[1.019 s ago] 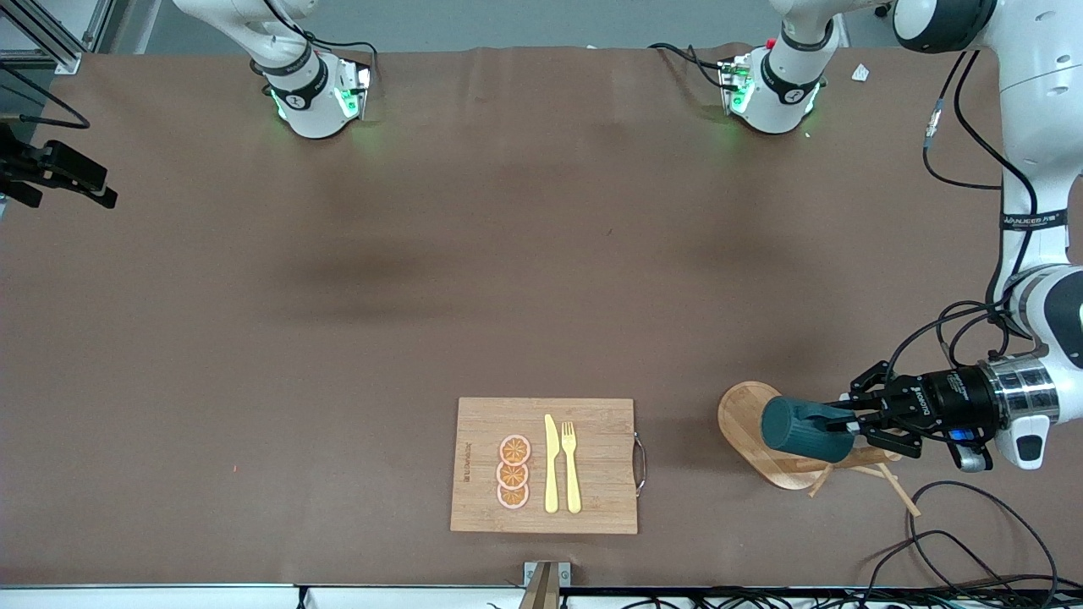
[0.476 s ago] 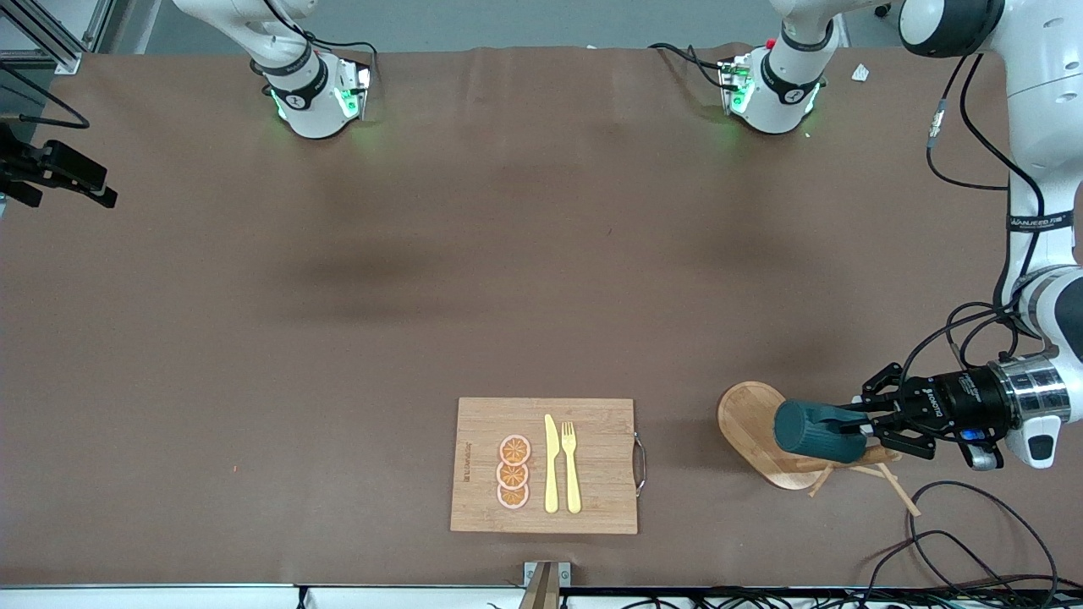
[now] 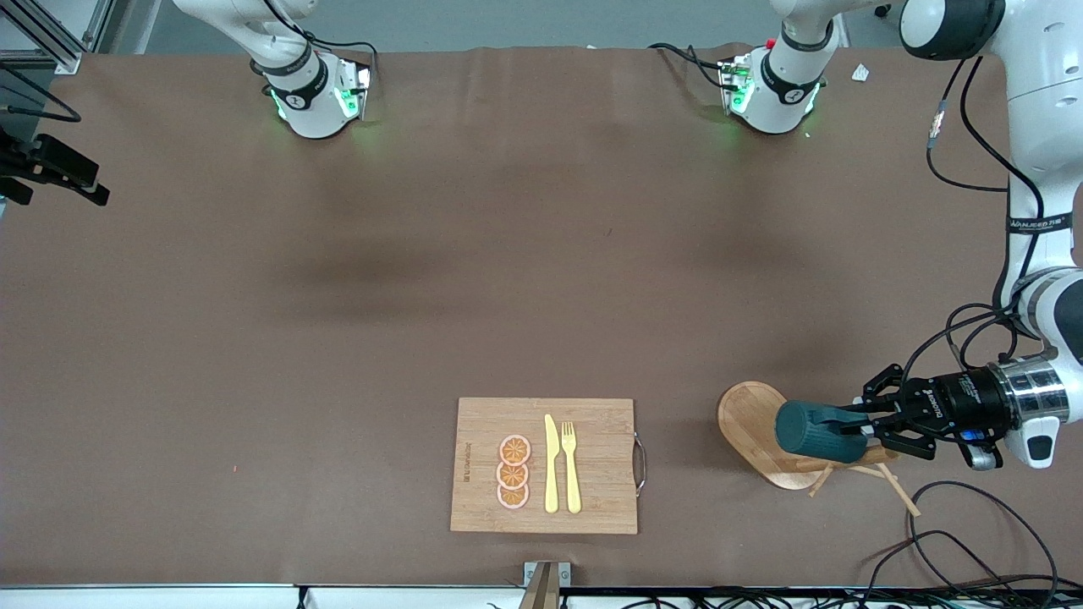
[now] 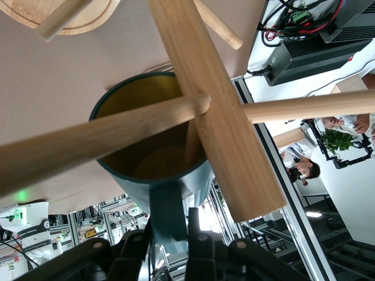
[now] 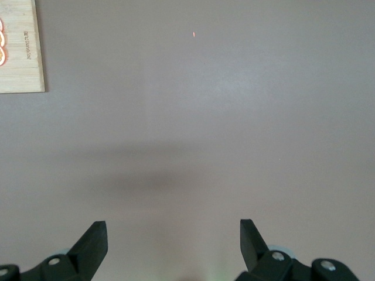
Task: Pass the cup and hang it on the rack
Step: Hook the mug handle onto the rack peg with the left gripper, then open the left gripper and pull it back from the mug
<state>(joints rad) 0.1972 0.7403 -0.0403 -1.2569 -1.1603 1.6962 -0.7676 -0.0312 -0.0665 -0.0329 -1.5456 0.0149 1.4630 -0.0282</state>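
Front view: my left gripper (image 3: 865,420) sat at about 4 o'clock on the table, toward the left arm's end, clenched on the cup (image 3: 814,431) by its handle. The cup lay on its side in the air over the rack (image 3: 749,414), its closed bottom pointing to 9 o'clock and its mouth toward the gripper. The rack's oval base rested on the table; its post and thin pegs showed just under the cup, running out toward 4 o'clock. The cutting board (image 3: 482,423) lay at 6 o'clock, nearer the front camera than the table's middle, carrying three orange slices (image 3: 514,472), a yellow knife (image 3: 551,463) and a yellow fork (image 3: 571,465). I saw the right gripper (image 3: 52,167) at the 9 o'clock edge of the picture, drawing slowly back.

Left wrist view: I saw the cup's (image 4: 151,146) tan inside with one peg (image 4: 88,143) crossing its mouth; whether the peg touched the rim I couldn't tell. The thick post (image 4: 217,105) passed just beside the cup. The fingers (image 4: 202,246) pinched the handle.

Right wrist view: right gripper (image 5: 173,243) released, jaws wide apart over bare brown table (image 5: 222,117); the cutting board's corner (image 5: 20,52) showed at 10 o'clock.
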